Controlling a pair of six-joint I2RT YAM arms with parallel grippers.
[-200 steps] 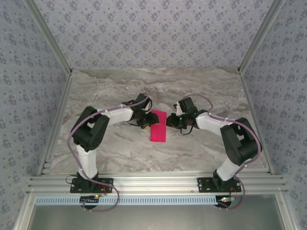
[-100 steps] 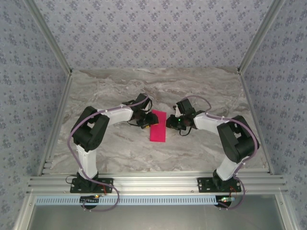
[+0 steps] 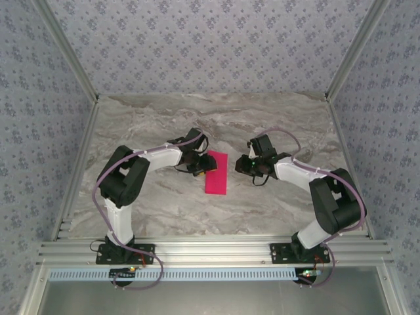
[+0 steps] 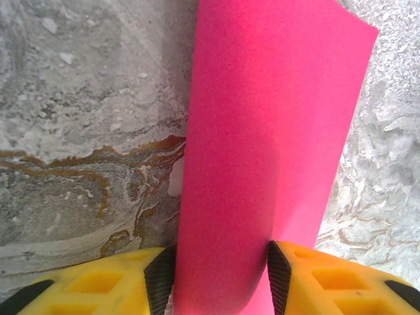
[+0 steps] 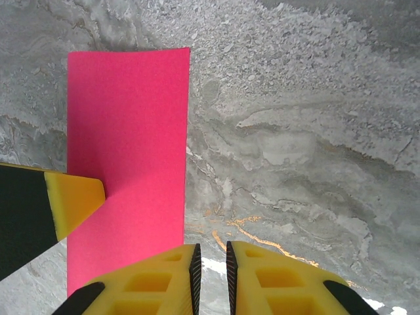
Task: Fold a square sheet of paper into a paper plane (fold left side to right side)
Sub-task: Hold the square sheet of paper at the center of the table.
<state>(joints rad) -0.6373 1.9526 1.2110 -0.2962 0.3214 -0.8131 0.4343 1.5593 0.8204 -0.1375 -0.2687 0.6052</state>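
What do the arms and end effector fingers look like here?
Both arms have white links with bulky black joint housings and a lilac cable running along each, on black base plates. The left end effector and right end effector have yellow fingers with recessed pockets and black ribbed inner pads.

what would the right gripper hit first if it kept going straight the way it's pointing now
Probably bare table: the right gripper has its nearly closed jaws aimed just past the edge of the square sheet of paper, which lies to one side. Depth is hard to judge.
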